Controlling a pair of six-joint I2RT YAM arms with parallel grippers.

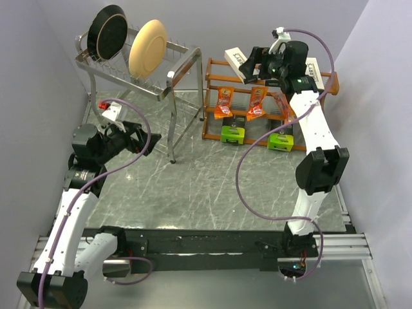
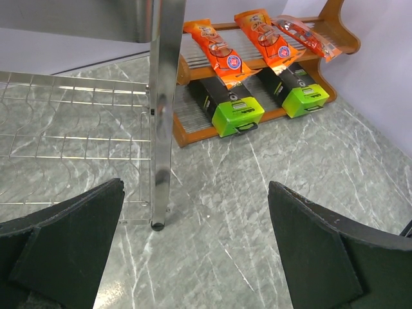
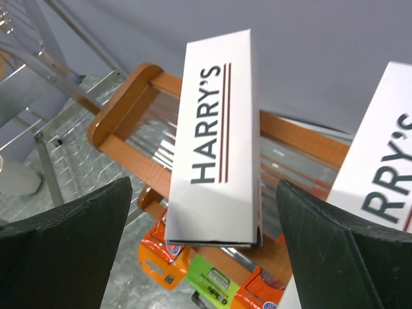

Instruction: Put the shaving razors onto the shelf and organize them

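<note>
The orange-brown wooden shelf point(image 1: 212, 103) stands at the back right. Its top tier holds a white HARRY'S box point(image 3: 219, 141) on the left point(image 1: 233, 59) and another point(image 3: 380, 187) on the right point(image 1: 314, 68). Orange packs point(image 1: 223, 102) point(image 2: 215, 48) lie on the middle tier, and two black-and-lime packs point(image 1: 232, 133) point(image 2: 235, 111) on the bottom tier. My right gripper point(image 3: 206, 248) is open and empty just above and in front of the left white box, also in the top view point(image 1: 252, 64). My left gripper point(image 2: 193, 244) is open and empty above the table at the left point(image 1: 143, 138).
A silver metal rack point(image 1: 168, 77) with a black plate point(image 1: 107, 31) and a cream plate point(image 1: 147, 47) stands at the back left; its leg point(image 2: 164, 116) is right in front of my left gripper. Walls close in on both sides.
</note>
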